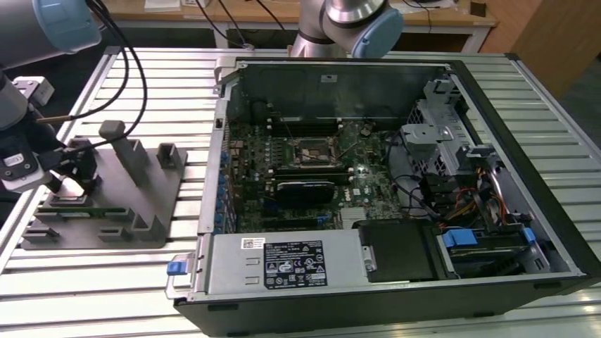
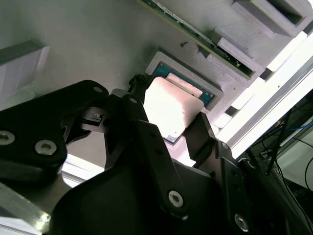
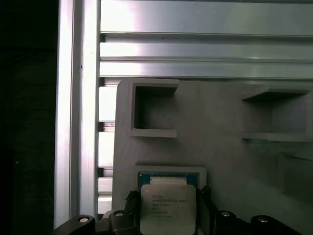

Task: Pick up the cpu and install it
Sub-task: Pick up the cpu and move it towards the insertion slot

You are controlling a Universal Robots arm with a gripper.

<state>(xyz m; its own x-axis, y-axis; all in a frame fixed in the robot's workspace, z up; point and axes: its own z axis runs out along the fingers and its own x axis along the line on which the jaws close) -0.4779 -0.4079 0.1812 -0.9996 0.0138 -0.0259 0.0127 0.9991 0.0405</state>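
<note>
Cpu bears print; pincer around it.

cpu in fixture tray recess

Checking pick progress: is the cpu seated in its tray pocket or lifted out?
In. In the first wrist view the cpu lies flat inside the raised pocket frame of the grey tray; the gripper straddles it.

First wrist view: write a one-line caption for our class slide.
The tool sits right at the chip, which lies flat in its recess in the grey tray on the slatted table.
</note>
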